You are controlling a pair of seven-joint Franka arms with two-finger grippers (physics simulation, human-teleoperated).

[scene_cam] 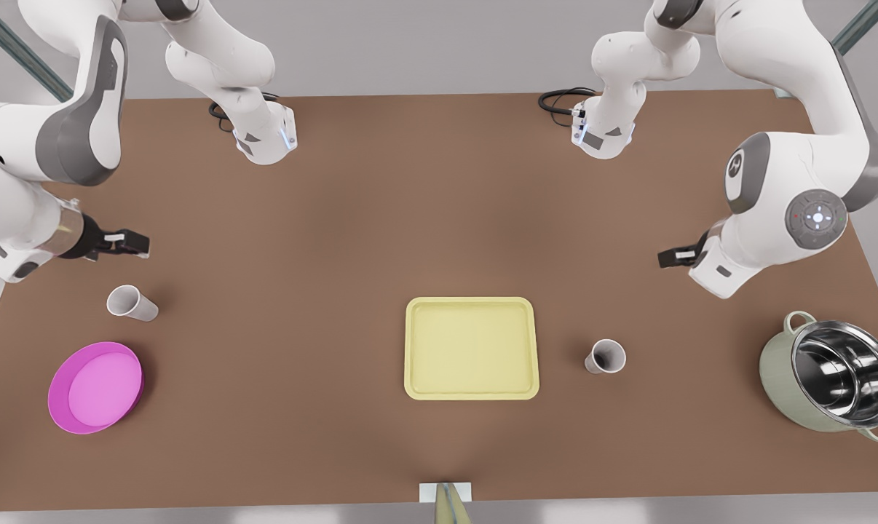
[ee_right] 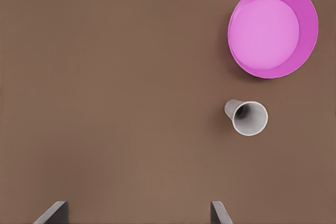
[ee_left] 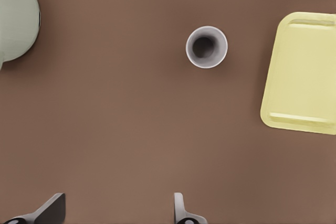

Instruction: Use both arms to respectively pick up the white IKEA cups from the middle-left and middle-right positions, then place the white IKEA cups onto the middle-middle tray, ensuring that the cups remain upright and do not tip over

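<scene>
The two white IKEA cups both stand upright on the brown table point(scene_cam: 337, 218) with their open mouths up. One cup point(scene_cam: 605, 356) is just beside the tray point(scene_cam: 472, 348) on the front view's right, not touching it, and in the left wrist view the same cup point(ee_left: 207, 47) sits between the tray's edge point(ee_left: 302, 72) and the pale green pot point(ee_left: 16, 19). The other cup point(scene_cam: 131, 303) stands well apart from the tray, on the front view's left, near the magenta dish point(scene_cam: 95, 387); the right wrist view shows this cup point(ee_right: 248, 117) close to the dish point(ee_right: 273, 30) but with a strip of table between them. The tray is flat, pale yellow, with a low rim, and nothing lies on it. Around each cup the table is bare on all sides, and the wide stretch between the left-side cup and the tray is free too. The steel-lined pot point(scene_cam: 836, 382) stands near the table's edge on the front view's right. No writing or brand mark can be read on the cups or the tray. The left gripper point(scene_cam: 673, 256) hangs above the table behind the cup near the tray, its fingers point(ee_left: 52, 208) spread wide and holding nothing. The right gripper point(scene_cam: 127, 244) hangs just behind the cup near the dish, its fingers point(ee_right: 52, 212) also wide apart and touching nothing.
</scene>
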